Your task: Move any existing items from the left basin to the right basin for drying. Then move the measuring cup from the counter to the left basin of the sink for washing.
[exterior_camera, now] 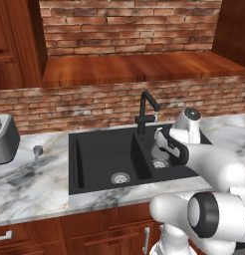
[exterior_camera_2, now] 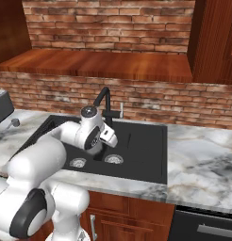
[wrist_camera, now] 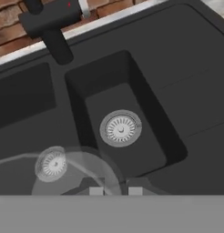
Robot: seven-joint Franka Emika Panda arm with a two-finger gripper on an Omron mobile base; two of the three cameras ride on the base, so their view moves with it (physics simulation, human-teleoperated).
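Looking from the left base view: matte black double-basin sink [exterior_camera: 102,149] set into the white grey-veined marble surface [exterior_camera: 35,184]. Wider square left basin [exterior_camera: 94,159] with round silver drain strainer [exterior_camera: 120,178] near its front. Narrower right basin [exterior_camera: 167,167] beside it, own strainer [exterior_camera: 160,163] partly behind the white arm. Black curved faucet [exterior_camera: 147,112] at the sink's back edge. Tiny grey metallic measuring cup [exterior_camera: 38,150] standing on the surface left of the sink, well apart from it, near a grey toaster [exterior_camera: 5,139].

Turning to the right base view: claw [exterior_camera_2: 100,149] lowered over the sink's middle, by the divider between the basins; measuring cup [exterior_camera_2: 15,122] far left of the sink.

Peering along the hand view: small clear glass-like round cup [wrist_camera: 75,175] just before the dark fingertips [wrist_camera: 96,189], above the left basin's strainer [wrist_camera: 51,164], seen through the glass. Fingertips set close together with a narrow gap at the cup's near rim; hold on the cup impossible to tell. Right basin's strainer [wrist_camera: 120,128] bare on the far side of the divider.
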